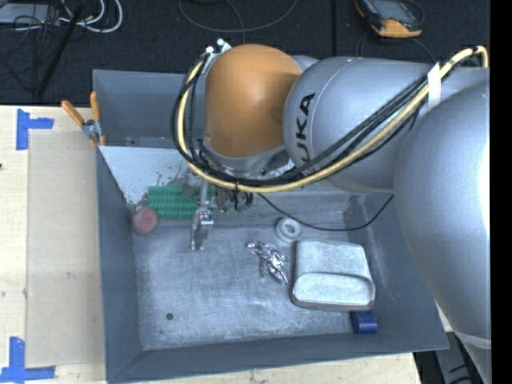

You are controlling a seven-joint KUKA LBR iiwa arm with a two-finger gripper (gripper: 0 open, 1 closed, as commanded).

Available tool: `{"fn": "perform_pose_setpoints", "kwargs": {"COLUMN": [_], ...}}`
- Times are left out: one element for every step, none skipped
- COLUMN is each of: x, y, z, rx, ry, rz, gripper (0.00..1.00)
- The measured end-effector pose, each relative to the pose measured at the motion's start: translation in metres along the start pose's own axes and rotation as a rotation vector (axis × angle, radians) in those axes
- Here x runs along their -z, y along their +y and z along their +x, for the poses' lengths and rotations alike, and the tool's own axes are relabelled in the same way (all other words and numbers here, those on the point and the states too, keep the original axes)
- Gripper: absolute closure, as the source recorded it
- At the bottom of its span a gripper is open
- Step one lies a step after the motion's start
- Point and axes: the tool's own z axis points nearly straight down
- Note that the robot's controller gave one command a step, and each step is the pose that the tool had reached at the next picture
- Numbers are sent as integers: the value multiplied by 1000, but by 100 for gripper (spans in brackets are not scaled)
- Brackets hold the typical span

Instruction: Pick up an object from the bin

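Note:
My gripper hangs low over the bin's floor in the left half, just under the orange cover. Directly to its left, close against the back-left slope, lies a green ridged block; the gripper stands at that block's right end, and I cannot tell whether they touch. A small reddish round cylinder rests at the green block's lower left corner. To the gripper's right a crumpled silvery piece lies on the floor, apart from it. Nothing shows held in the gripper.
A white ring lies right of centre. A grey-white padded pouch lies at the front right, with a small blue block at its lower right corner. The arm covers the bin's back right.

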Motion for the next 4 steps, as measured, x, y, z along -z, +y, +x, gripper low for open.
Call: {"fn": "perform_pose_setpoints", "kwargs": {"x": [-121, -122, -122, -120], "y": [-66, -131, -179, -178], "z": [-4, 3, 14, 13], "rx": [-38, 61, 133, 131], "ry": [8, -8, -10, -13], "rz": [3, -3, -2, -2], "gripper": [0, 0, 0, 100]}}
